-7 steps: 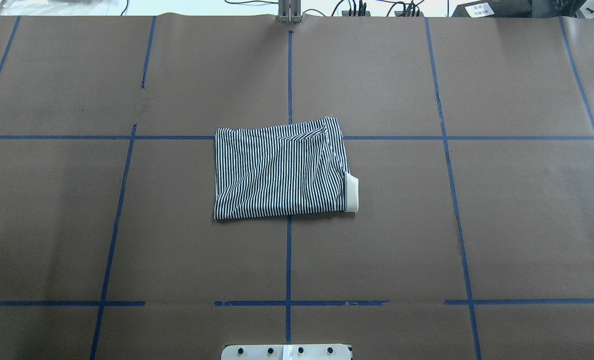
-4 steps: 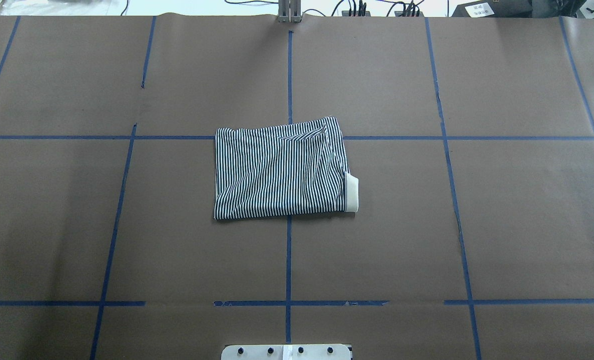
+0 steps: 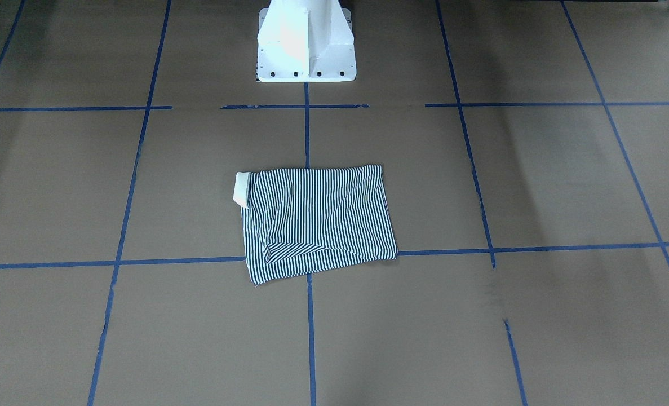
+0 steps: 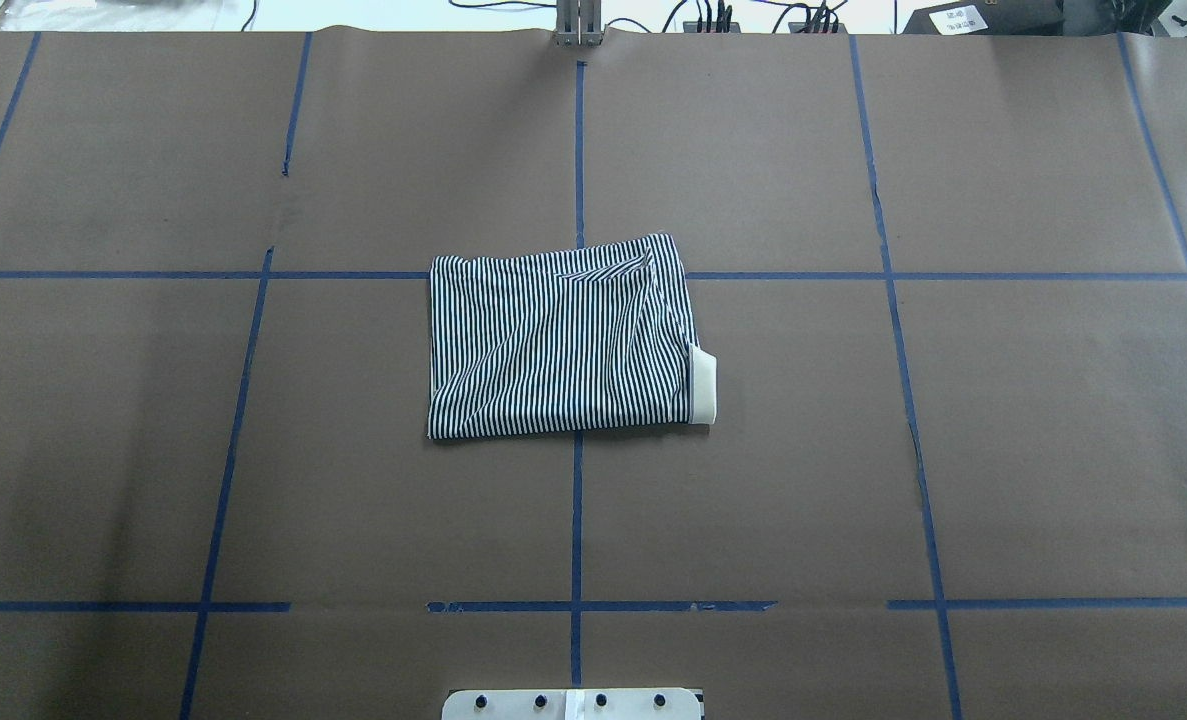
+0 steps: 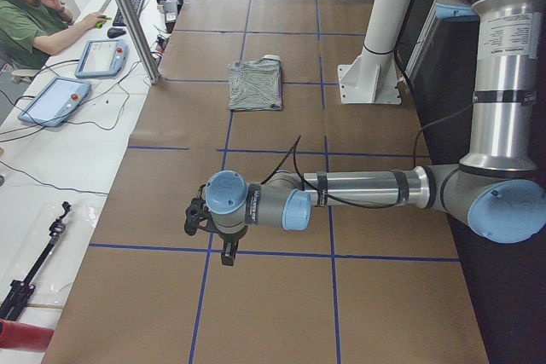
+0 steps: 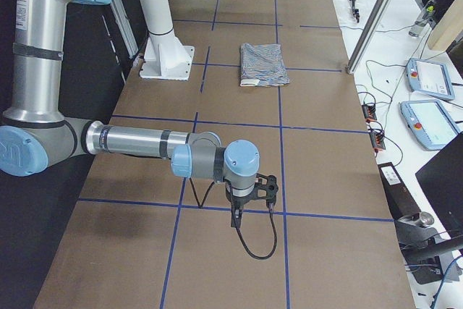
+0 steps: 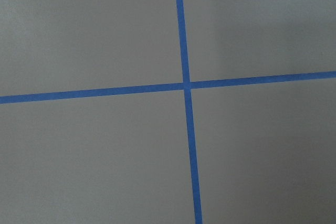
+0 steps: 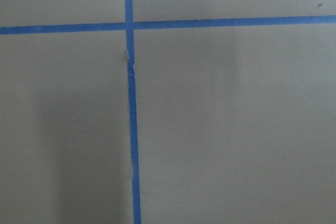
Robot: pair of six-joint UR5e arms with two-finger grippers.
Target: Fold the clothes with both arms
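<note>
The clothes [image 4: 563, 340] are one navy-and-white striped shirt, folded into a compact rectangle at the middle of the table, also seen in the front view [image 3: 320, 220] and both side views [image 5: 256, 84] [image 6: 262, 64]. Its cream collar [image 4: 703, 385] sticks out at one corner. The left arm [image 5: 358, 189] reaches low over the table far from the shirt, left gripper [image 5: 229, 255] pointing down at bare paper. The right arm [image 6: 137, 140] does the same at the other end, right gripper [image 6: 235, 218] pointing down. I cannot tell whether either is open or shut. Both wrist views hold only brown paper and tape.
Brown paper with a blue tape grid [image 4: 577, 520] covers the table. The white pedestal base [image 3: 305, 45] stands at the robot's edge. A seated person [image 5: 26, 23], teach pendants [image 5: 51, 100] [image 6: 430, 77] and cables sit on side benches beyond the table.
</note>
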